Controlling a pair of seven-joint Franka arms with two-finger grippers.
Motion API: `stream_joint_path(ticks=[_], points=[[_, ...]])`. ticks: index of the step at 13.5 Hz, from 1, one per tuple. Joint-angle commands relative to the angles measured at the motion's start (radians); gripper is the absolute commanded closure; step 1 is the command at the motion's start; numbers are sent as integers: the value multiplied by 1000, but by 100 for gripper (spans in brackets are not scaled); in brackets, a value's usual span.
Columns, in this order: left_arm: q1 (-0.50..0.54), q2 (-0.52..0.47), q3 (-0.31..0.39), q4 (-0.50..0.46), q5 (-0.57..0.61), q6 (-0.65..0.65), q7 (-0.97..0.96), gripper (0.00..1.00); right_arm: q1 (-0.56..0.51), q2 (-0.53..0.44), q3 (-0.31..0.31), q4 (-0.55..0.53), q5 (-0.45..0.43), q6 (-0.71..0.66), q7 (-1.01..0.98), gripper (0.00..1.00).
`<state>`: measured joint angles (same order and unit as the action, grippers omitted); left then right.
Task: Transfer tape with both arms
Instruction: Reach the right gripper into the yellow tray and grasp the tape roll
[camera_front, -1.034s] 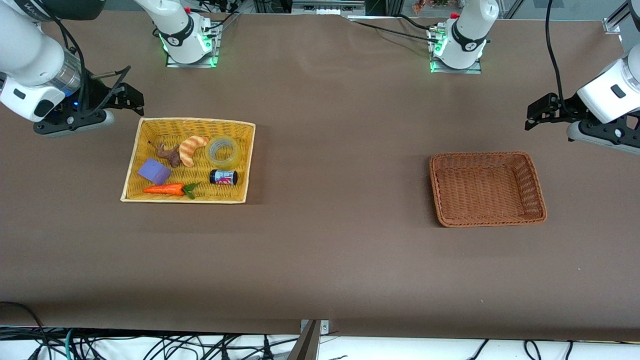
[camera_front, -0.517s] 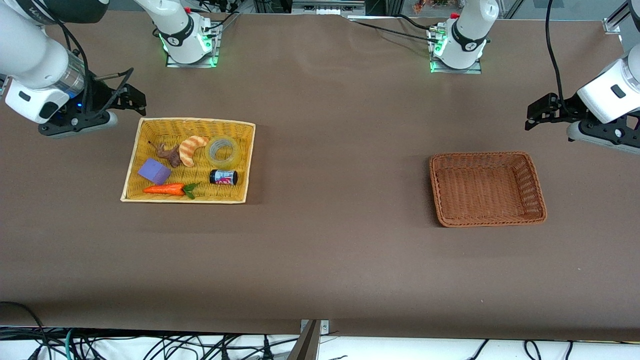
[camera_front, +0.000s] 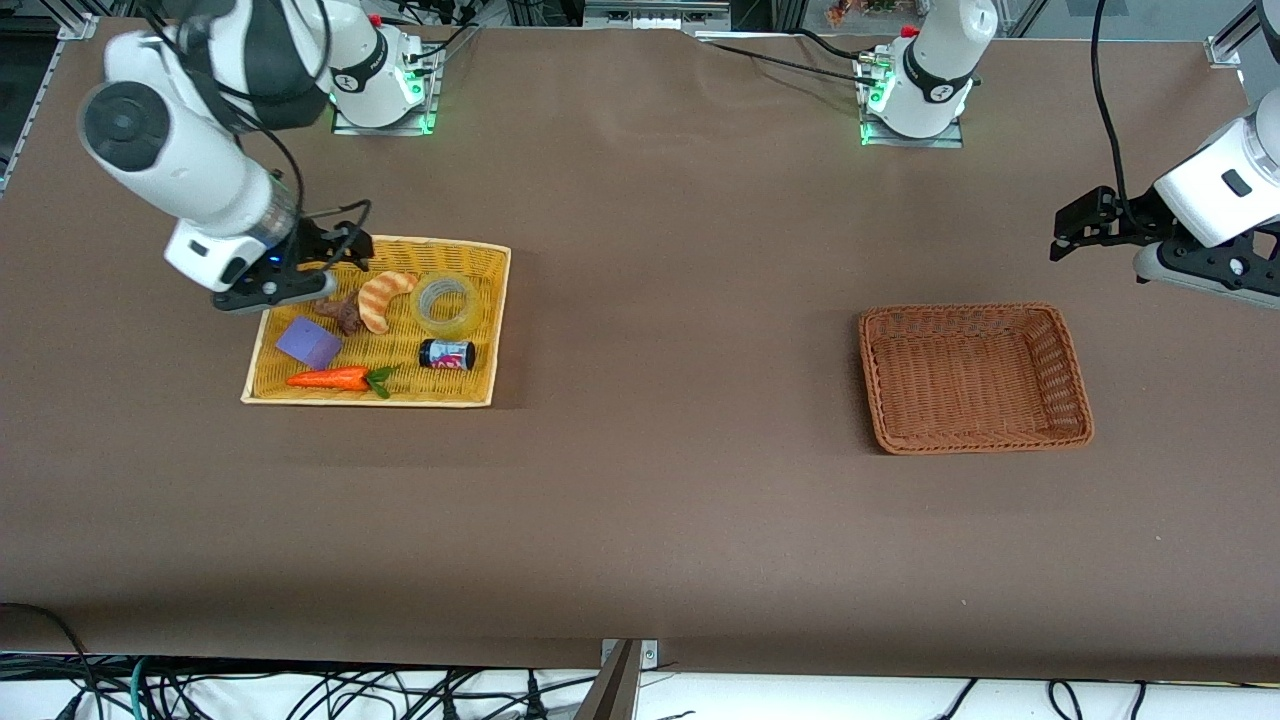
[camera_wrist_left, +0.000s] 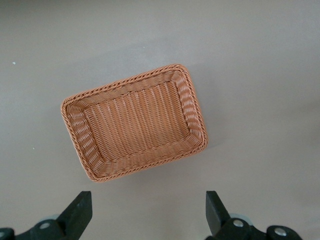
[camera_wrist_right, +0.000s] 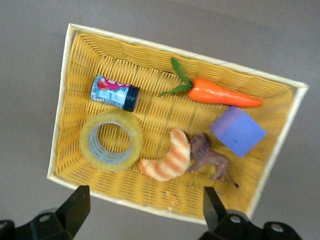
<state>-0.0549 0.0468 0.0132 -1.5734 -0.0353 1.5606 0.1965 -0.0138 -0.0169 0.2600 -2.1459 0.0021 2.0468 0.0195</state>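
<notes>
Hovering open-jawed and empty at upper left, the right gripper (camera_front: 330, 262) is lining up over the yellow basket (camera_front: 497, 330) for the tape (camera_front: 445, 304). The left gripper (camera_front: 1085, 222) is waiting at upper right, wide open and empty, near the brown basket (camera_front: 1075, 375).

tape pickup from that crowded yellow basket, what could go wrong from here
The tape lies flat in the yellow basket, with the croissant toy and the black can close beside it, so the open right tool, over the basket, might nudge or grab a neighbour. Lying flat, the ring could also slip. The left tool waits open near the brown basket.
</notes>
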Motion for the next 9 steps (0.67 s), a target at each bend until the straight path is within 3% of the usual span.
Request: stream_joint_path(ticks=[1, 3, 9], points=[[-3, 8, 1, 23, 32, -7, -12, 0, -6, -9, 10, -155, 4, 189, 22, 0], [-3, 8, 1, 23, 32, -7, -12, 0, -5, 29, 11, -233, 4, 329, 77, 0], [-3, 8, -1, 23, 32, -7, -12, 0, -2, 158, 42, -281, 2, 510, 184, 0]])
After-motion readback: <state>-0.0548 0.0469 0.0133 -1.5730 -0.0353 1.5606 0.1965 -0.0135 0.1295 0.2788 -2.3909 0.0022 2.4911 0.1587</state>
